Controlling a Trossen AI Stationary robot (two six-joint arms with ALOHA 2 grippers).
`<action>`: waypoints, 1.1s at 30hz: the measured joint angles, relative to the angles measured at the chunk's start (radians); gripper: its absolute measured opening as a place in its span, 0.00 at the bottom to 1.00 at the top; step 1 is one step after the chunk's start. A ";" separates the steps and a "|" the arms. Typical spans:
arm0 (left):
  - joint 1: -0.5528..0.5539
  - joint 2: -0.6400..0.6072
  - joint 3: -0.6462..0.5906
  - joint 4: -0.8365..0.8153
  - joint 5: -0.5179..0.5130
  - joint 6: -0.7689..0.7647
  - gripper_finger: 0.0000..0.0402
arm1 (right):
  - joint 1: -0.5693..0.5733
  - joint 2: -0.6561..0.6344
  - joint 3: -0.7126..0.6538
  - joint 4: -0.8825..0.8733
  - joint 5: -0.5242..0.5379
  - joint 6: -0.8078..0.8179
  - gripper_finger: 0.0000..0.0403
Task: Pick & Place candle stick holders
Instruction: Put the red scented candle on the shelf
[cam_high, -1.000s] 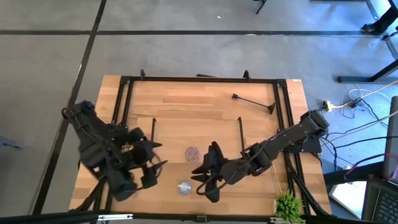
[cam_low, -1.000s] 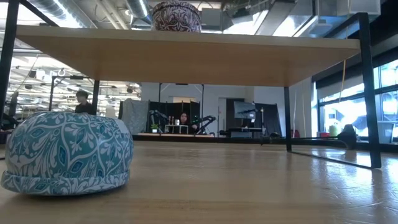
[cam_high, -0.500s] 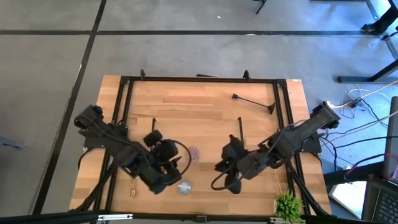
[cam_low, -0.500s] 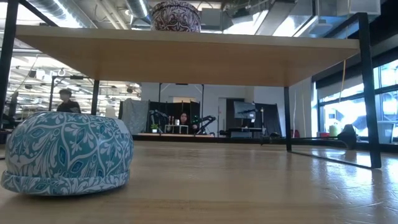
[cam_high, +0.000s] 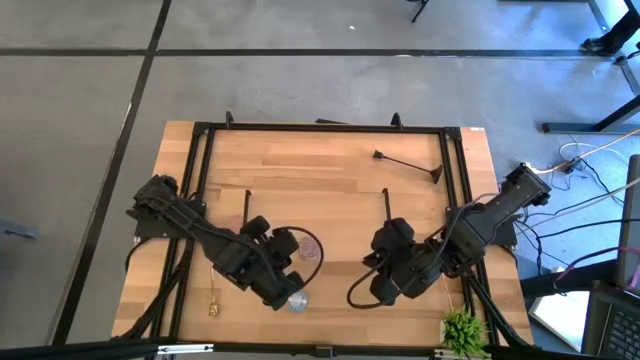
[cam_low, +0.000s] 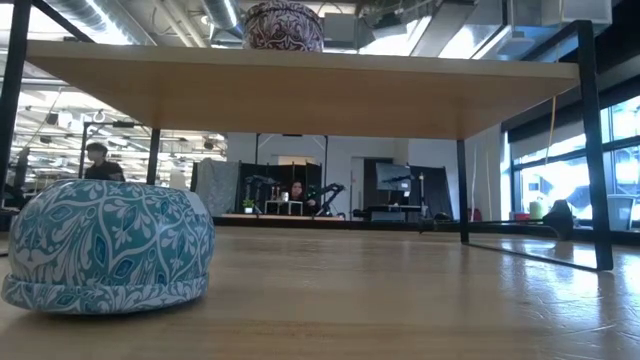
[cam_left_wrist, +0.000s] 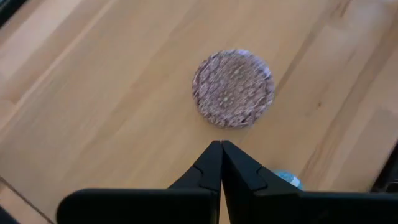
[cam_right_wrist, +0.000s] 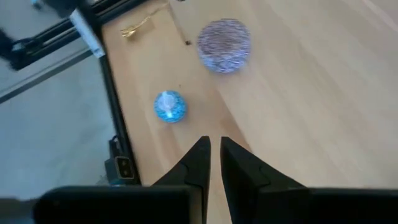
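A mauve glittery round (cam_high: 310, 247) stands on top of the raised wooden board (cam_low: 300, 85); it also shows in the left wrist view (cam_left_wrist: 233, 88). A pale blue round (cam_high: 297, 300) rests on the table near the front edge and fills the left of the low view (cam_low: 105, 245). A black stem (cam_high: 410, 165) lies at the far right. A gold stem (cam_high: 213, 298) lies at the near left. My left gripper (cam_high: 290, 283) is shut and empty, just left of the two rounds. My right gripper (cam_high: 380, 290) is all but shut and empty, to their right. A pink round shows faintly behind my left arm.
Black frame rails (cam_high: 200, 200) run round the table. Two thin black rails (cam_high: 247, 215) stand on the wood. A green plant (cam_high: 463, 330) stands at the near right corner. Bare wood lies between the arms and at the far middle.
My left gripper has gone toward the table's right edge and a little nearer, up to the two rounds. My right gripper has drawn back toward the right edge, away from them. The rounds and stems have stayed where they were.
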 joint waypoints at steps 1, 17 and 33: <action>0.005 0.005 0.000 -0.006 0.008 -0.012 0.00 | 0.003 0.000 0.000 -0.012 0.013 0.023 0.10; 0.092 -0.125 -0.234 0.230 0.213 -0.124 0.00 | 0.016 0.000 0.000 -0.032 0.053 0.124 0.10; 0.141 -0.239 -0.445 0.520 0.301 -0.062 0.00 | 0.016 0.000 0.000 -0.033 0.064 0.124 0.10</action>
